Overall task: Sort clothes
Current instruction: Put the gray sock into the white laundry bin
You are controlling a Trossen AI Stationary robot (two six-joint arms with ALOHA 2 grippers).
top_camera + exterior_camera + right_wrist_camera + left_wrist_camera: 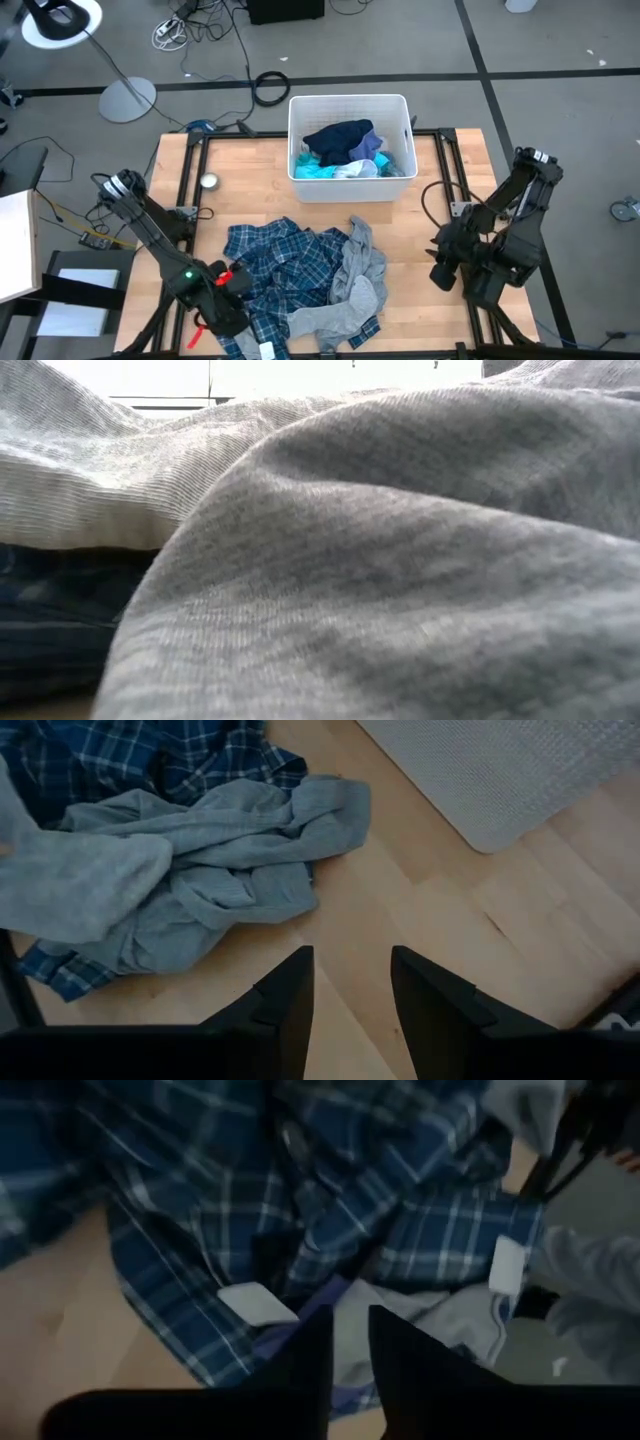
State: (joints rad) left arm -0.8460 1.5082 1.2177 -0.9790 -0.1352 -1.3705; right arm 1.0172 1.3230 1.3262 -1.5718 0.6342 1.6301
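Note:
A blue-white plaid shirt (280,265) lies crumpled on the wooden table's near middle. A plain grey garment (355,285) lies over the shirt's right part and fills the low view (400,580). In the white bin (347,98) at the far middle lie a dark navy garment (338,137), a bright turquoise one (312,170) and a blue-grey striped one (368,148). My left gripper (232,283) is at the plaid shirt's left near part (300,1200), with its fingers a narrow gap apart (348,1330). My right gripper (443,272) is open and empty over bare wood (352,980), to the right of the grey garment (200,870). My left gripper points its fingers (325,1340) down at the plaid shirt's pale inner cloth (350,1295) near a white label (257,1302). I cannot tell whether the fingers touch the cloth.
A small round metal thing (208,181) lies on the table at the far left. Black frame rails (190,180) run along the table's sides. The bin's corner shows in the right wrist view (500,770). Bare wood lies between the clothes and the right gripper.

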